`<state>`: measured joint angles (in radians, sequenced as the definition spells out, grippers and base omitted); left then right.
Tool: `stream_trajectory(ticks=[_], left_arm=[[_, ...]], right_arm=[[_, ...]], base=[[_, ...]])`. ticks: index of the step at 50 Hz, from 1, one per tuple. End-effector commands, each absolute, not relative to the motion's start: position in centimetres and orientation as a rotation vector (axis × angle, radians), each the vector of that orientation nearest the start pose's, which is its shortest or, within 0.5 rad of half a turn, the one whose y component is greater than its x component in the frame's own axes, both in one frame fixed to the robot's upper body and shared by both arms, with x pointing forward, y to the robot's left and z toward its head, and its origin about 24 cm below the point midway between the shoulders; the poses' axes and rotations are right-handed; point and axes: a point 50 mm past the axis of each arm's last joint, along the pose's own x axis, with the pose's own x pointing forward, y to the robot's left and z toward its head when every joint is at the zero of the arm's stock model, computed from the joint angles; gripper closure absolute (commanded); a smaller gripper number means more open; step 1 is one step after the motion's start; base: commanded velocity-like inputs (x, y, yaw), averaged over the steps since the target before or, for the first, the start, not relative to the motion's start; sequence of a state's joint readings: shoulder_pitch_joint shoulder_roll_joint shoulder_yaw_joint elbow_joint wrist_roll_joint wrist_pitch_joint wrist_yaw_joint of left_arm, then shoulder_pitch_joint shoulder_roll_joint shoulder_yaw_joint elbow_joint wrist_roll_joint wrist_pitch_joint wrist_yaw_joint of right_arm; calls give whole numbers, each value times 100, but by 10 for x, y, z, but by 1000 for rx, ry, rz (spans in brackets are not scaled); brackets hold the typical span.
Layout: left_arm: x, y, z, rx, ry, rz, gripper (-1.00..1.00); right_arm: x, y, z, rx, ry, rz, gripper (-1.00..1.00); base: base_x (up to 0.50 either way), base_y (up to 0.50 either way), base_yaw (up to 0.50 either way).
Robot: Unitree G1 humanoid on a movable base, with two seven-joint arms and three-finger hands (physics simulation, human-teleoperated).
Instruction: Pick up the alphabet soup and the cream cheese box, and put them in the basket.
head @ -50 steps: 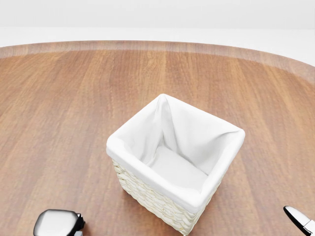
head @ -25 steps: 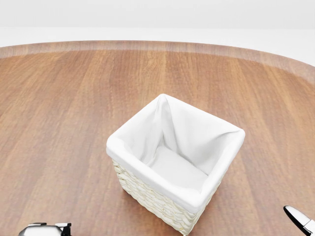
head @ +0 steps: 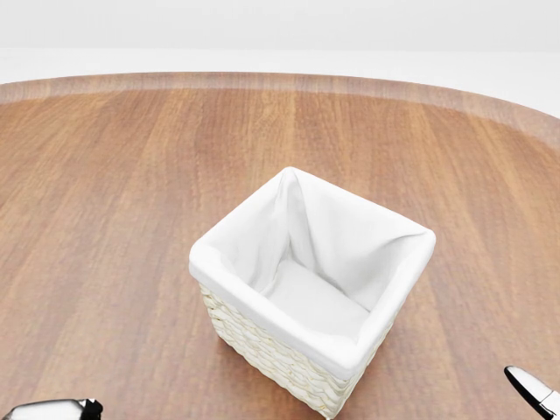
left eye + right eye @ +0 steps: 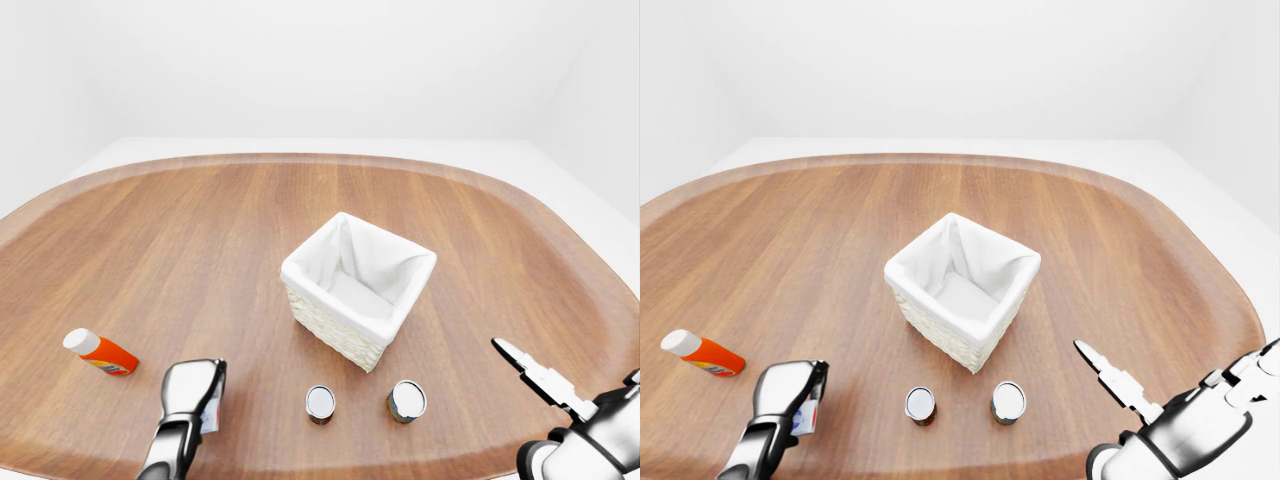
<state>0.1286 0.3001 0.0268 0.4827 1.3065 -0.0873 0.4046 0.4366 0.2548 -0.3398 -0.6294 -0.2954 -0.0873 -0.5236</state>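
The wicker basket [image 4: 358, 290] with a white cloth lining stands mid-table, with nothing inside. Two silver-topped cans stand below it in the left-eye view, one [image 4: 320, 403] on the left and one [image 4: 407, 400] on the right; I cannot tell which is the alphabet soup. My left hand [image 4: 192, 388] lies over a small box [image 4: 811, 414], of which only a white and blue corner shows; its grip is hidden. My right hand [image 4: 540, 375] hovers at the lower right, fingers stretched out, open and holding nothing.
An orange bottle with a white cap [image 4: 100, 352] lies at the far left of the table [image 4: 180, 240], left of my left hand. The round wooden table's edge runs just below the cans and hands.
In the head view my left hand has sunk toward the bottom-left corner until only its top shows. The right fingertip and the basket have stayed put.
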Motion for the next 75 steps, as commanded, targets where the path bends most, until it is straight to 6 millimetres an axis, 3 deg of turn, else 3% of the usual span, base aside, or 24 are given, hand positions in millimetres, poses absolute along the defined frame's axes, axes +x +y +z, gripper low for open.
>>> stream_trajectory(ticks=[1,14,28,38,53,62,75], left_arm=[[195,241,-27,1549,196,10,100],[215,231,26,1489,130,58,100],[233,206,87,1385,-24,57,100],[242,193,104,1419,-86,24,100],[260,180,129,1330,-93,-17,100],[265,150,176,1351,-195,-34,100],[277,111,214,1339,-321,-145,100]], right_arm=[[122,-238,103,-249,-254,-1061,-100],[122,-238,105,-243,-262,-1063,-100],[122,-239,104,-236,-263,-1064,-100],[122,-239,104,-237,-261,-1064,-100],[122,-240,104,-230,-261,-1070,-100],[120,-239,107,-228,-276,-1072,-100],[120,-240,107,-220,-275,-1075,-100]], base=[[0,0,0],[0,0,0],[0,0,0],[0,0,0],[0,0,0],[0,0,0],[0,0,0]])
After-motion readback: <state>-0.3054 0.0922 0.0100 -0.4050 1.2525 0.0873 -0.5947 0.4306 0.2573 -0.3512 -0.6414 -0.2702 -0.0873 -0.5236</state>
